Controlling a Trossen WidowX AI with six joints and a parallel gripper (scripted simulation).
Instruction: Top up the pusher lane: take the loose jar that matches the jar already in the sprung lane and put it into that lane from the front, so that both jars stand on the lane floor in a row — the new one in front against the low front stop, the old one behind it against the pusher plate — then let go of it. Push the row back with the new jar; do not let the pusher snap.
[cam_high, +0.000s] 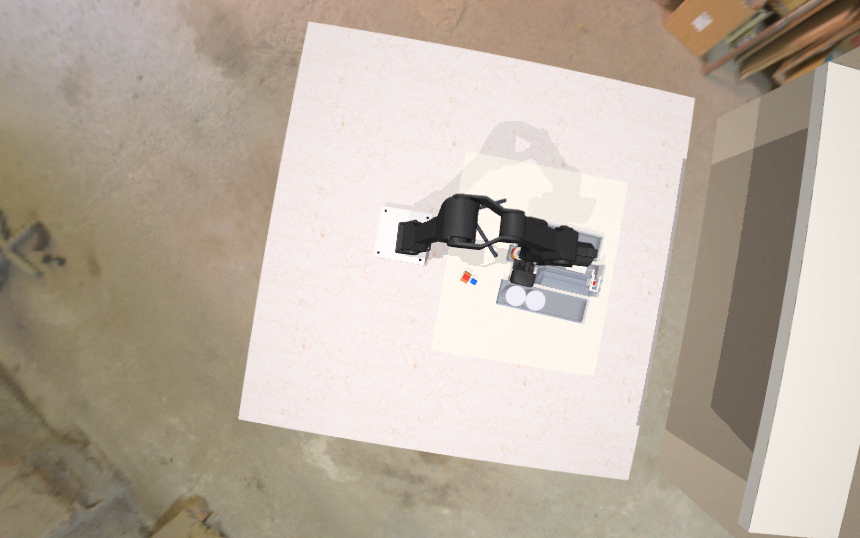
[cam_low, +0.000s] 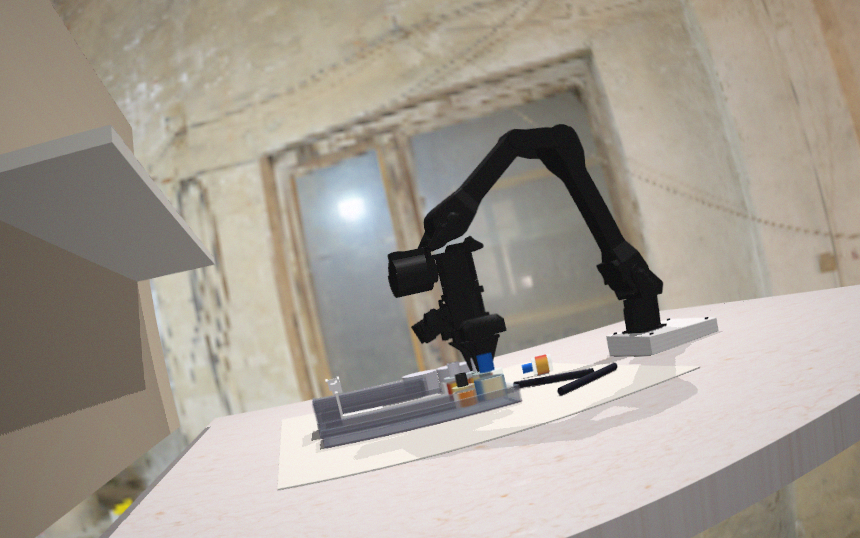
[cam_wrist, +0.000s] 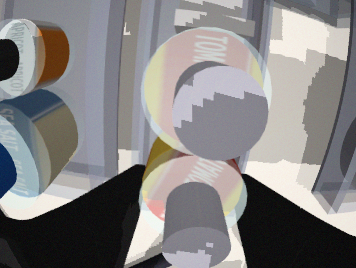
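Observation:
My gripper (cam_wrist: 190, 179) (cam_low: 472, 366) is shut on a grey-capped jar (cam_wrist: 161, 196), with a pink and yellow label, at the front end of the sprung lane (cam_high: 561, 280). A second jar (cam_wrist: 159, 87) with a similar label starting "TOM" and a grey cap stands directly behind it in the lane. In the wrist view the two jars overlap, so I cannot tell whether they touch. The held jar's cap points toward the bottom of that view; its base and the low front stop are hidden. The pusher plate cannot be made out clearly.
The left lane in the wrist view holds an orange jar (cam_wrist: 54, 55) and a blue-labelled jar (cam_wrist: 59, 132). Another lane holds two white-lidded jars (cam_high: 515, 295) (cam_high: 535, 300). A small red-orange jar (cam_high: 466, 277) (cam_low: 540, 364) and dark sticks (cam_low: 587, 378) lie on the cream mat (cam_high: 507, 342).

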